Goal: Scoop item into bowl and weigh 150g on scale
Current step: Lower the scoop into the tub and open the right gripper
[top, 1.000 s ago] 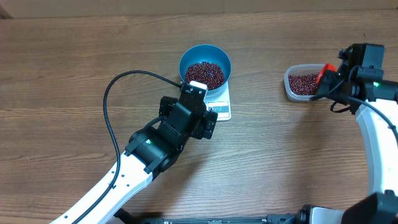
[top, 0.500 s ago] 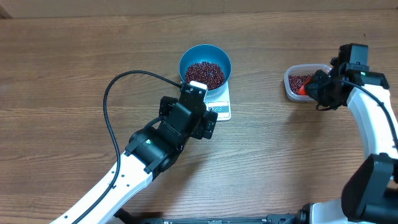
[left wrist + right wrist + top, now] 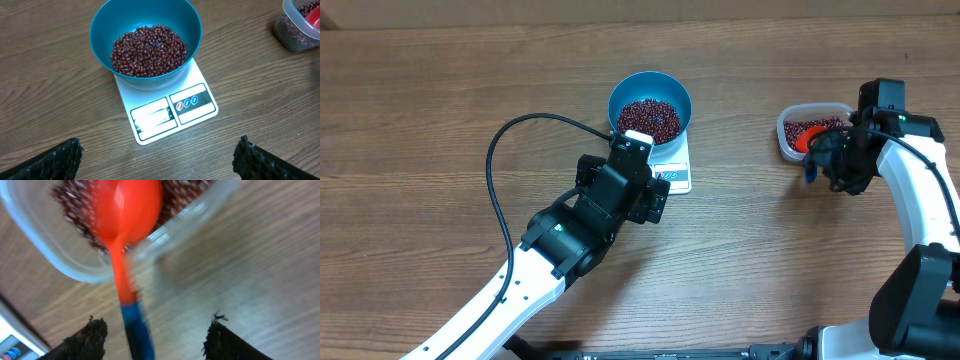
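The blue bowl (image 3: 614, 100) (image 3: 100, 25) stands on the white scale (image 3: 676, 178) (image 3: 170, 112) with a heap of dark red beans (image 3: 650, 118) (image 3: 148, 50) inside. My left gripper (image 3: 622, 187) (image 3: 160, 160) is wide open just in front of the scale, holding nothing. An orange-red scoop (image 3: 807, 140) (image 3: 127, 210) lies head-down on the beans (image 3: 70, 200) in the clear tub (image 3: 786, 148) (image 3: 70, 265). Its blue handle (image 3: 135, 330), blurred, sticks out over the tub's rim. My right gripper (image 3: 830, 160) (image 3: 157, 340) is open around that handle, and neither finger touches it.
The left arm's black cable (image 3: 495, 160) loops over the table to the left of the scale. A corner of the scale (image 3: 10, 342) shows at the left edge of the right wrist view. The tub (image 3: 295, 30) stands to the bowl's right.
My right gripper has opened and let go of the scoop. The scoop's head has come down into the tub. The left arm has not moved.
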`<state>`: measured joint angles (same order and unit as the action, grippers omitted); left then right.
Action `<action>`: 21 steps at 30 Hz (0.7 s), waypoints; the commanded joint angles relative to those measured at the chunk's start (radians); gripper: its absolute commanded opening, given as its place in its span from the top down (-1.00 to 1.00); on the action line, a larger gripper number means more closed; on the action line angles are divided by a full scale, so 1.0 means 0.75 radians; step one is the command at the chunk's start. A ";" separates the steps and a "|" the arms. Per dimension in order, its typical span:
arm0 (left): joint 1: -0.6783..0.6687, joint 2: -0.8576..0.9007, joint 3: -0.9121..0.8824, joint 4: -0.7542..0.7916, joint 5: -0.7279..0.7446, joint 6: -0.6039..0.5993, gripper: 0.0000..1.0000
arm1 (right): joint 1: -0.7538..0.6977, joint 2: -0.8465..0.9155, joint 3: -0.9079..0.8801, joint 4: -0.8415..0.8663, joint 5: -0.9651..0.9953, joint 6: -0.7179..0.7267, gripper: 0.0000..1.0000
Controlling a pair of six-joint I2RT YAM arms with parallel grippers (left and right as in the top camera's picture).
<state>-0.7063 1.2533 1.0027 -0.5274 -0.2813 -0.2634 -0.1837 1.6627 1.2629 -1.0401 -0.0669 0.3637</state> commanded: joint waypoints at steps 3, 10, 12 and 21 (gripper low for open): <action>-0.001 0.013 -0.010 0.002 -0.018 -0.018 -0.99 | -0.001 0.004 -0.010 -0.038 0.092 -0.040 -0.46; -0.001 0.013 -0.010 0.002 -0.018 -0.018 -0.99 | -0.001 0.004 -0.007 -0.027 0.085 -0.207 -0.57; -0.001 0.013 -0.010 0.001 -0.018 -0.018 -0.99 | 0.000 0.000 -0.003 -0.028 0.045 -0.335 -0.57; -0.001 0.013 -0.010 0.002 -0.018 -0.018 -0.99 | 0.000 -0.084 0.148 -0.134 -0.032 -0.519 -0.75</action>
<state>-0.7063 1.2533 1.0023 -0.5270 -0.2813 -0.2634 -0.1833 1.6585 1.3041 -1.1290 -0.0692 0.0513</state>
